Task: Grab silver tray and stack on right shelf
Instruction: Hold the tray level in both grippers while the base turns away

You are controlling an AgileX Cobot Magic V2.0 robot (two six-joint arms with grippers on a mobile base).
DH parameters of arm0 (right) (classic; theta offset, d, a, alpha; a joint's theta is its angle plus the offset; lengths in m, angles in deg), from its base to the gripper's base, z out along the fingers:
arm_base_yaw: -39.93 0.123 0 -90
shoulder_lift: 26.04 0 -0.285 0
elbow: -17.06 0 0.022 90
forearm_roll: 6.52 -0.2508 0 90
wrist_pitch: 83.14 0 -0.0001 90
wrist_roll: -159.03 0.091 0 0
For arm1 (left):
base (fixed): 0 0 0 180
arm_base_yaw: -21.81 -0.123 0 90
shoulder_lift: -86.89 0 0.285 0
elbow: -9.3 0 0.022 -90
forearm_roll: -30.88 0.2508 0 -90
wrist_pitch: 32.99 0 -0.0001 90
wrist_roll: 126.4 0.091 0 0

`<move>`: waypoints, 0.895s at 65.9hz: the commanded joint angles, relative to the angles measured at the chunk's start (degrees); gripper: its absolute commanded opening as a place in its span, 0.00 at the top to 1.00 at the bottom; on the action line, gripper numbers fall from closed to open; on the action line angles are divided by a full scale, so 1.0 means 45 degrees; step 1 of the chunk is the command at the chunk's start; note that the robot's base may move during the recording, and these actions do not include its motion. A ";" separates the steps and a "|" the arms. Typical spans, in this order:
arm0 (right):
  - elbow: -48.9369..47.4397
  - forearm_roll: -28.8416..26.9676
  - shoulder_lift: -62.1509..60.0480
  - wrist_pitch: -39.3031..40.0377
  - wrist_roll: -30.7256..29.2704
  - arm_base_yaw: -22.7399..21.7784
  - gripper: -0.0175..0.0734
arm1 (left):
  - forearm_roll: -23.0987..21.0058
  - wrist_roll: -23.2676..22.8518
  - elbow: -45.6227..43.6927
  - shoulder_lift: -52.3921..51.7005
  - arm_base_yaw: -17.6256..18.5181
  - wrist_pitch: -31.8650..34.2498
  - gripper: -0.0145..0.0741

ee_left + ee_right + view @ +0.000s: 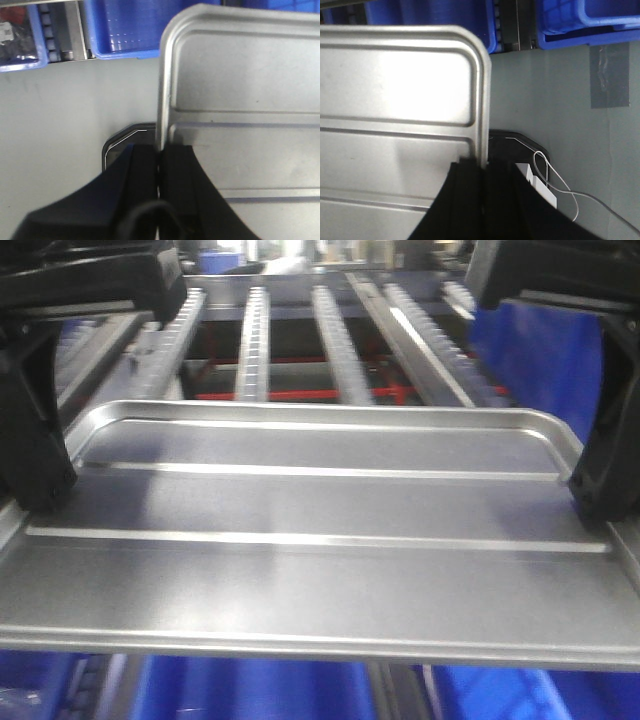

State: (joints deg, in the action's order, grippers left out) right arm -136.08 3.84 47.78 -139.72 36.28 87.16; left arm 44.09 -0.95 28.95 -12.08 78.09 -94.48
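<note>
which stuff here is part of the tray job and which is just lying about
Job: silver tray; left claw and right claw, both shut on its rim; roller shelf ahead.
Lying about: blue bins; grey tape patch.

A plain grey floor lies below; a strip of darker grey tape is stuck on it; blue plastic bins line its far edge, one bin at the left holding dark parts; red bars show farther back; the light is even and soft.
</note>
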 commanded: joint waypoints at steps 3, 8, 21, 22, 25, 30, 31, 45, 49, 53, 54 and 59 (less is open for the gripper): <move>-0.0306 0.0631 -0.0305 -0.0222 -0.0085 -0.0021 0.74 | 0.0505 0.0074 -0.0317 -0.0398 0.0098 -0.0298 0.95; -0.0306 0.0631 -0.0305 -0.0247 -0.0085 -0.0021 0.74 | 0.0505 0.0074 -0.0317 -0.0398 0.0098 -0.0298 0.95; -0.0306 0.0631 -0.0305 -0.0247 -0.0085 -0.0021 0.74 | 0.0505 0.0074 -0.0317 -0.0398 0.0098 -0.0298 0.95; -0.0306 0.0631 -0.0305 -0.0247 -0.0085 -0.0021 0.74 | 0.0505 0.0074 -0.0317 -0.0398 0.0098 -0.0298 0.95; -0.0306 0.0631 -0.0305 -0.0247 -0.0085 -0.0021 0.74 | 0.0505 0.0074 -0.0317 -0.0398 0.0098 -0.0298 0.95; -0.0306 0.0631 -0.0305 -0.0247 -0.0085 -0.0021 0.74 | 0.0505 0.0074 -0.0317 -0.0398 0.0098 -0.0298 0.95; -0.0306 0.0631 -0.0305 -0.0247 -0.0085 -0.0021 0.74 | 0.0505 0.0074 -0.0317 -0.0398 0.0098 -0.0298 0.95; -0.0306 0.0631 -0.0305 -0.0247 -0.0085 -0.0021 0.74 | 0.0505 0.0074 -0.0317 -0.0398 0.0098 -0.0298 0.95; -0.0306 0.0631 -0.0305 -0.0247 -0.0085 -0.0021 0.74 | 0.0505 0.0074 -0.0317 -0.0398 0.0098 -0.0298 0.95; -0.0306 0.0631 -0.0305 -0.0247 -0.0085 -0.0021 0.74 | 0.0505 0.0074 -0.0317 -0.0398 0.0098 -0.0298 0.95; -0.0306 0.0631 -0.0305 -0.0247 -0.0085 -0.0021 0.74 | 0.0505 0.0074 -0.0317 -0.0398 0.0098 -0.0298 0.95; -0.0306 0.0631 -0.0305 -0.0247 -0.0085 -0.0021 0.74 | 0.0505 0.0074 -0.0317 -0.0398 0.0098 -0.0298 0.95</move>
State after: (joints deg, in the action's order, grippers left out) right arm -136.08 3.84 47.78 -139.93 36.28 87.16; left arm 44.09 -0.95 28.95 -12.08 78.09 -94.48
